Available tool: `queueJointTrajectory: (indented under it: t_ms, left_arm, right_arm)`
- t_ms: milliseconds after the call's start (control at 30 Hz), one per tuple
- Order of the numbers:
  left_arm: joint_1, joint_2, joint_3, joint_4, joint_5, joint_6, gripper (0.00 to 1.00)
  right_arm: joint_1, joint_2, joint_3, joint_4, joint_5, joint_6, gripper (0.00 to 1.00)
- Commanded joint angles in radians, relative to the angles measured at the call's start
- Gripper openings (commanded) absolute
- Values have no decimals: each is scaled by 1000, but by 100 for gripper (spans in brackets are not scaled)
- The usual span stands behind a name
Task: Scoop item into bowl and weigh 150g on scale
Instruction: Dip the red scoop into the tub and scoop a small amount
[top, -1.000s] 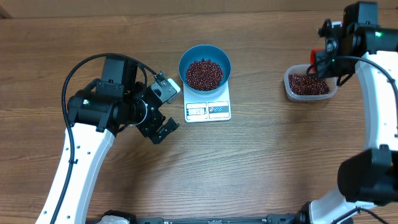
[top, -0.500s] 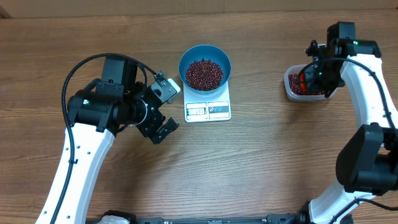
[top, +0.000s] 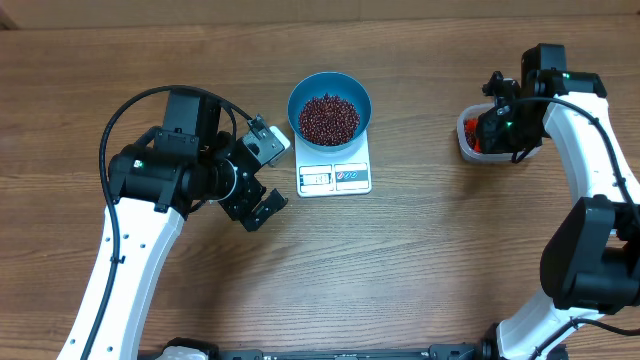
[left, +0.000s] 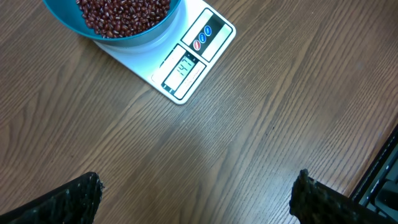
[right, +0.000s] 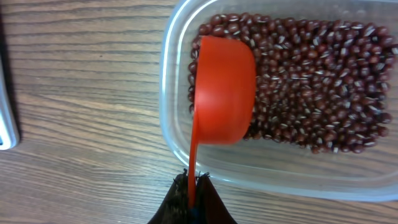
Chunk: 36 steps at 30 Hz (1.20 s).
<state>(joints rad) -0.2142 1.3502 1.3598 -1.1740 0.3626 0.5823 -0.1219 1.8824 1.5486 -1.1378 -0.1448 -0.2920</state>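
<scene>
While the blue bowl (top: 296, 98) sits on the white scale (top: 335, 178) at the upper middle of the overhead view, filled with red-brown beans (top: 329, 118), the left hand (top: 274, 173) hangs just left of the scale over the wooden surface (top: 420, 260). Its fingers are spread wide and hold nothing. At the upper right, the right hand (top: 492, 128) is down at a clear plastic tub (top: 465, 146), well apart from the scale.

From the left wrist, the bowl and its beans fill the upper left corner. The scale's display and buttons point toward the middle of the frame, the digits too small to read. The two dark fingers (left: 65, 200) sit in the bottom corners, far apart, with bare wood between them.

From the right wrist, the fingers are pinched together at the bottom centre, clamped on the thin handle of a red scoop (right: 224, 99). Its cup lies over the left end of the tub, on more beans.
</scene>
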Motion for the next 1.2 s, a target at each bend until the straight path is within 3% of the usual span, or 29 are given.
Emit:
queueJointTrajectory:
  t_ms: [0, 667, 800, 1167]
  left_arm:
    - [5, -15, -3, 3, -1, -6, 100]
    - [5, -15, -3, 3, -1, -6, 100]
    - [5, -15, -3, 3, -1, -6, 100]
    - [5, -15, -3, 3, -1, -6, 100]
  right_arm:
    - [-1, -3, 0, 2, -45, 6, 4]
    - [-315, -3, 0, -39, -423, 22, 4]
    - [-366, -3, 0, -81, -546, -56, 4]
    - [-325, -24, 43, -181, -643, -83, 4]
